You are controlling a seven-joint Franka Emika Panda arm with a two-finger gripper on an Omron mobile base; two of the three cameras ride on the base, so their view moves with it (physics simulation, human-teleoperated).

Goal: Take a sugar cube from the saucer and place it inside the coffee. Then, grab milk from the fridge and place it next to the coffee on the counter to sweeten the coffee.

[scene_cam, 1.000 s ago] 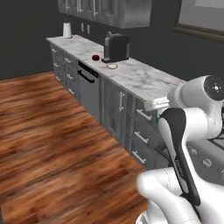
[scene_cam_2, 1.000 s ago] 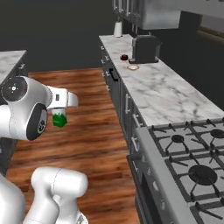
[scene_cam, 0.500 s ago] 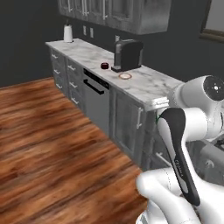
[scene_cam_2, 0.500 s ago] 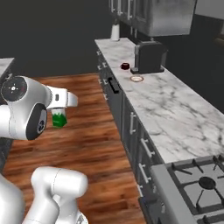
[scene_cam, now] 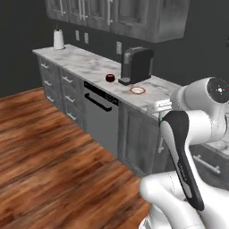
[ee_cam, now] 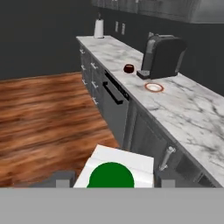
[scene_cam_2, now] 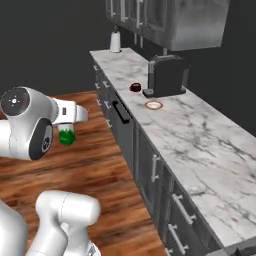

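the white arm is folded close over the base, with the hand held out level above the floor. the gripper [ee_cam: 113,181] has its jaws closed on the milk [ee_cam: 114,173], carried between both fingers.

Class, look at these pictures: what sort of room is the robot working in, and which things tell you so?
Most likely a home kitchen: a long marble counter over grey cabinets, a coffee machine with a cup and saucer beside it, and wall cupboards above.

The milk [ee_cam: 114,173] in my gripper [ee_cam: 113,183] is cut off below; my fingertips are hidden, and the saucer [ee_cam: 154,87] is too small to check for sugar.
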